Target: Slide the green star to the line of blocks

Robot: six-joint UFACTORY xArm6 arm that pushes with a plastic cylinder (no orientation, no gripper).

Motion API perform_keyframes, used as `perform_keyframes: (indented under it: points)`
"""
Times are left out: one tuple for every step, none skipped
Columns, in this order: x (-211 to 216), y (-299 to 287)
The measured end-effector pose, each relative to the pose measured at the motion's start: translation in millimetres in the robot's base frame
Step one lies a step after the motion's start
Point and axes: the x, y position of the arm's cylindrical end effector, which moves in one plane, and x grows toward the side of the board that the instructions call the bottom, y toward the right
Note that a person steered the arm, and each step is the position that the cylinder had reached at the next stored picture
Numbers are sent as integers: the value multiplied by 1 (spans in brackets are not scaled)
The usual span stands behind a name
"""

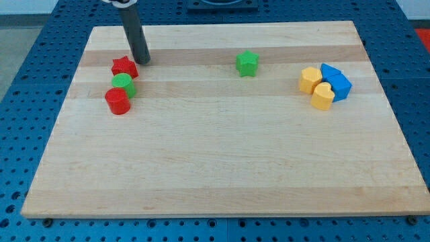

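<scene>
My tip (143, 61) stands on the wooden counter (222, 168) near its top-left corner, at the end of a dark rod whose upper part is cut off by the view's top edge, so the arm above it cannot be made out. There is no pincer on this rod to be apart or together; it ends in the bare tip alone. Just to the view's left of my tip, close enough that touching cannot be ruled out, lies a red star (124, 66). Below that, toward the view's bottom-left of my tip, sits a green cylinder (123, 85), and just below it a red cylinder (117, 101); these three form a short column, each pressed against the next. The green star (247, 63) lies well apart from my tip toward the view's right, at about the same height in the view, alone on bare wood. Farther right still is a tight cluster: a yellow block (310, 79), a second yellow block (323, 96) whose outline is hard to read, and two blue blocks (336, 83), a triangle and a cube, beside and behind the yellow ones.
</scene>
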Motion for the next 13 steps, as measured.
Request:
perform_keyframes:
  points:
    - [-14,45]
    - [-19,105]
    - [-23,165]
    - [-23,222]
    - [-15,247]
    - [-4,249]
    - [12,246]
    - [24,236]
    - [29,218]
    - [41,199]
    - [65,188]
    - [84,181]
    - [94,163]
